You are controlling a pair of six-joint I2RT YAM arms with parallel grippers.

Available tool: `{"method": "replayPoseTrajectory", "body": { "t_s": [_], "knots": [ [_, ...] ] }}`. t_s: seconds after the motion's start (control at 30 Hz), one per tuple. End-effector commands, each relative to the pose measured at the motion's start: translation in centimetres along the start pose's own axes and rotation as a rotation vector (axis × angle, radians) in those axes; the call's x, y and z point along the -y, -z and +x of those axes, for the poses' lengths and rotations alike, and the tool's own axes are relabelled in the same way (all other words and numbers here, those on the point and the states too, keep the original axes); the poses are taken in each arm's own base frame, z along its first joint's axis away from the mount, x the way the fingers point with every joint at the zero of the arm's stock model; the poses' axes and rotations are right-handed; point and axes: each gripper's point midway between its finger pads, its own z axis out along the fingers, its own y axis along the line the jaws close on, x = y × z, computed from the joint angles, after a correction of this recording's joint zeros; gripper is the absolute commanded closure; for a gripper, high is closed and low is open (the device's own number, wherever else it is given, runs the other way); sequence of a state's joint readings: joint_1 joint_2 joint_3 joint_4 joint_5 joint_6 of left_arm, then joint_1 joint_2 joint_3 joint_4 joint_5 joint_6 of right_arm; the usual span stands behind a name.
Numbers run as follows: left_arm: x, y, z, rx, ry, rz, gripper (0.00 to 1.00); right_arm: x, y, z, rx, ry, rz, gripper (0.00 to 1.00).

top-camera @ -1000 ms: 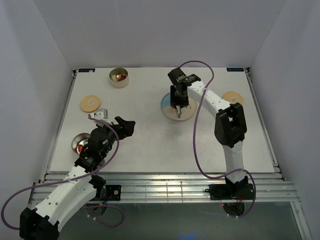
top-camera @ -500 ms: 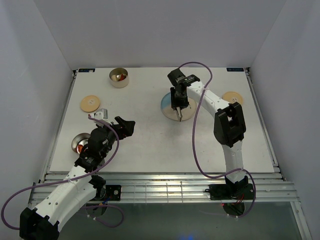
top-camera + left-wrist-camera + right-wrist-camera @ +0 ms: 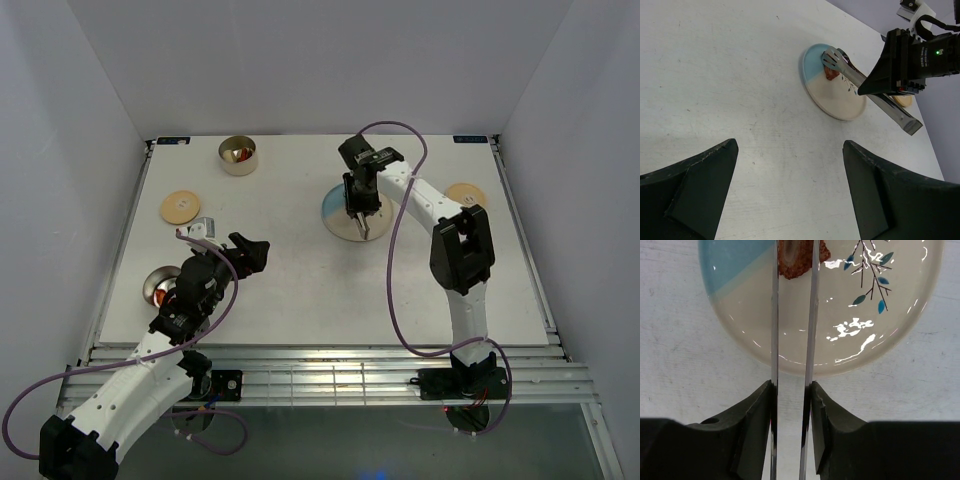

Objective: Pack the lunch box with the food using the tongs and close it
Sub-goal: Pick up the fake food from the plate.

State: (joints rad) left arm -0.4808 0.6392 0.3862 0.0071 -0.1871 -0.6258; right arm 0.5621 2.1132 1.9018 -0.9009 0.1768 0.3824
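Note:
My right gripper (image 3: pixel 792 387) is shut on the silver tongs (image 3: pixel 774 315), its fingers (image 3: pixel 755 415) pressing the two arms toward each other. The tong tips bracket a brown-red food piece (image 3: pixel 797 260) on the cream-and-blue plate (image 3: pixel 865 340). From above, the right gripper (image 3: pixel 357 205) hangs over the plate (image 3: pixel 332 208) at mid table. One steel tin (image 3: pixel 237 155) stands at the back left. A second tin (image 3: pixel 158 285) sits beside the left arm, partly hidden, with something orange-red in it. My left gripper (image 3: pixel 250 255) is open and holds nothing. In the left wrist view the tongs (image 3: pixel 860 80) slant over the plate (image 3: pixel 835 102).
Two round wooden lids lie flat on the table, one (image 3: pixel 180 207) at the left and one (image 3: pixel 463 195) at the right beside the right arm. White walls close off the back and both sides. A purple cable (image 3: pixel 395 260) loops off the right arm.
The right gripper has squeezed the tongs narrower around the food piece and shifted slightly toward the back right over the plate. The left arm has not moved.

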Motion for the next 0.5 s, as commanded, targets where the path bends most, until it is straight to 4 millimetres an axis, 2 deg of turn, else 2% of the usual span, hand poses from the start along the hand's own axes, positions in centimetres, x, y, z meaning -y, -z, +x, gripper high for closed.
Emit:
{"method": "replayPoseTrajectory", "body": {
  "t_s": [0.0,0.3,0.47],
  "knots": [
    [0.1,0.2,-0.5,0.020,-0.005,-0.002,0.04,0.2,4.4,-2.3,0.101,0.014,-0.029,0.61],
    [0.0,-0.1,-0.4,0.010,-0.002,-0.011,0.04,0.8,6.1,-2.5,0.138,0.053,-0.028,0.62],
    [-0.9,-0.4,0.3,-0.037,0.024,-0.081,0.04,0.8,6.0,-2.1,0.138,0.075,-0.038,0.63]
  ]
}}
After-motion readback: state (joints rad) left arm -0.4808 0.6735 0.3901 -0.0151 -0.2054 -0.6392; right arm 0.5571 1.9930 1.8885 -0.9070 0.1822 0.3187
